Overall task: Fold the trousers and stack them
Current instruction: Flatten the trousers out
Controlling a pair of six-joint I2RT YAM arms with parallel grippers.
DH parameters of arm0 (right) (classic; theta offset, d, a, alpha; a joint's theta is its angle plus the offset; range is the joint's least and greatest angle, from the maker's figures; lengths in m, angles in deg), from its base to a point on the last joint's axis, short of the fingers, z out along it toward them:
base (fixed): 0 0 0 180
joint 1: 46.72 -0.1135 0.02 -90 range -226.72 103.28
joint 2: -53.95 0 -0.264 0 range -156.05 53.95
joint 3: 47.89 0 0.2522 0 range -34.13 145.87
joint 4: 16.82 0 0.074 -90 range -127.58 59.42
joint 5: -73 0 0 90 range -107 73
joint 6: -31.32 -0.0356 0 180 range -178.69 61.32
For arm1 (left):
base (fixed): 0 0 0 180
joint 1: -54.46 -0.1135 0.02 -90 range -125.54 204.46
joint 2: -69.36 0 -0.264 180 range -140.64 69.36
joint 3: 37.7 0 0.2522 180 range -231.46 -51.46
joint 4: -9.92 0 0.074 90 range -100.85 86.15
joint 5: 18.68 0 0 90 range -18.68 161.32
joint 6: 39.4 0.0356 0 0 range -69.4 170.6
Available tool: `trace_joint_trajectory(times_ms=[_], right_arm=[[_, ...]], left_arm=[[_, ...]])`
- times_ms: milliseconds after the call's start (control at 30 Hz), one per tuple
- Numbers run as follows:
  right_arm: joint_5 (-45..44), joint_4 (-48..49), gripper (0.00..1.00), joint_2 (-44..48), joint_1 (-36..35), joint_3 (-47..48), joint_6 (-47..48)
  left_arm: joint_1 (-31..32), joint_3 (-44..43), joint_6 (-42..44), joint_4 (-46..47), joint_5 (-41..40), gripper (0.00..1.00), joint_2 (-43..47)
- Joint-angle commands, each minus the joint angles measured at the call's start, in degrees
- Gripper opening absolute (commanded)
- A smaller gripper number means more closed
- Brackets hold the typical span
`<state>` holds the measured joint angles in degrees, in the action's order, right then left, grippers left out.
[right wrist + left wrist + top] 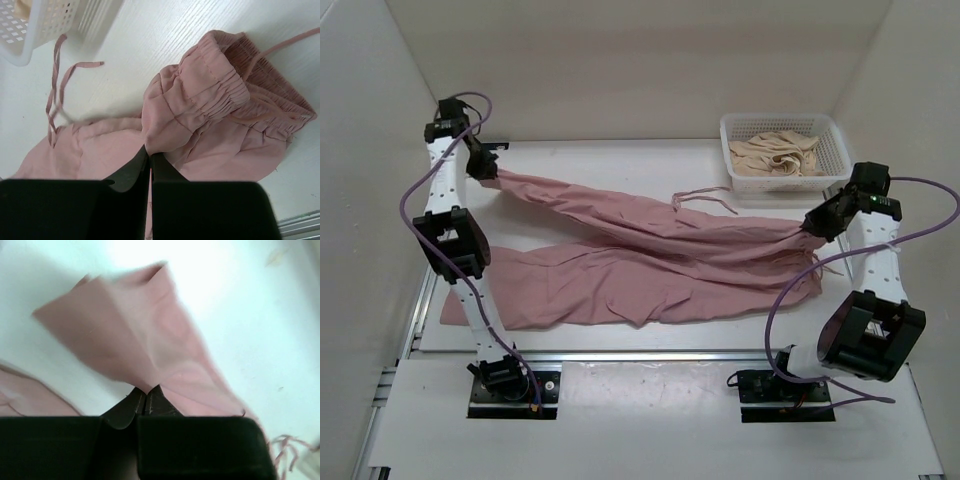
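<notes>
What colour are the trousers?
Plain dusty pink; the trousers show best in the top view.

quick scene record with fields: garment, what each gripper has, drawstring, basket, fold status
garment: dusty-pink trousers spread across the table, waist to the right
left gripper: shut, pinching a leg end at far left
right gripper: shut on fabric beside the elastic waistband
drawstring: loose on the table near the basket
basket: white, far right, holds beige cloth
fold status: not folded yet
</notes>
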<state>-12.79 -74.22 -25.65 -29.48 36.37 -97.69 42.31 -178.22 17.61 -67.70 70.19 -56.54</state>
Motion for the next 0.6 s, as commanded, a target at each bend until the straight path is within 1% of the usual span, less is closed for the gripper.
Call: trace_joint_trajectory(times_ms=[0,67,100,133,167,200,233,267,300,333,367,400,467,533,567], right_arm=[[-1.39,0.83,0.0,-1.52,0.43,5.16,0.6],[-0.69,2.85,0.0,-5.3,0.96,7.53,0.6],[-0.69,2.86,0.0,-6.88,0.96,10.77,0.6],[-0.69,2.86,0.02,-10.02,0.96,12.45,0.6],[-0.69,2.25,0.08,-11.71,0.96,13.95,1.2],[-0.69,0.85,0.21,-13.29,0.96,15.7,1.21],[0.0,-1.69,0.34,-15.4,0.96,18.42,2.08],[0.01,-1.71,0.63,-15.42,0.96,18.45,2.09],[0.71,-1.71,0.72,-15.42,0.96,17.66,2.79],[-0.07,-1.19,0.79,-13.42,0.96,16.7,2.79],[-0.69,-0.4,0.85,-12.44,0.96,14.86,2.79],[-1.3,-0.4,0.87,-10.6,0.96,13.97,2.79],[-2.18,0.13,0.88,-9.01,0.35,13.26,3.41],[-2.89,0.13,0.88,-6.99,-0.18,11.6,4.1],[-2.89,0.13,0.87,-6.46,-0.18,11.59,4.11]], left_arm=[[-0.95,-4.01,-0.41,1.28,1.13,0.1,-0.54],[-0.95,-7.95,-0.41,1.28,2.34,0.1,-3.28],[-0.95,-9.72,-0.41,0.58,2.36,0.1,-6.51],[-0.95,-11.47,-0.41,-1.69,2.88,0.1,-8.02],[-0.95,-14.02,-0.41,-2.93,4.1,0.1,-9.43],[-0.95,-14.04,0.2,-3.99,4.9,0.33,-10.4],[-0.95,-13.26,0.21,-4.61,4.9,0.53,-10.41],[-0.95,-11.42,0.91,-4.61,4.9,0.74,-9.28],[-0.95,-6.79,0.91,-3.65,3.34,0.88,-7.79],[-0.95,-4.48,1.61,-2.43,2.71,1.0,-4.03],[-0.95,-2.63,1.62,-1.2,2.71,1.0,-2.08],[-0.95,-1.4,2.23,0.3,2.19,1.0,-0.41],[-0.95,-1.39,2.75,0.92,2.18,1.0,2.93],[-0.95,-4.35,3.37,0.93,3.05,1.0,3.48],[-0.43,-5.42,3.9,0.93,3.06,0.98,3.48]])
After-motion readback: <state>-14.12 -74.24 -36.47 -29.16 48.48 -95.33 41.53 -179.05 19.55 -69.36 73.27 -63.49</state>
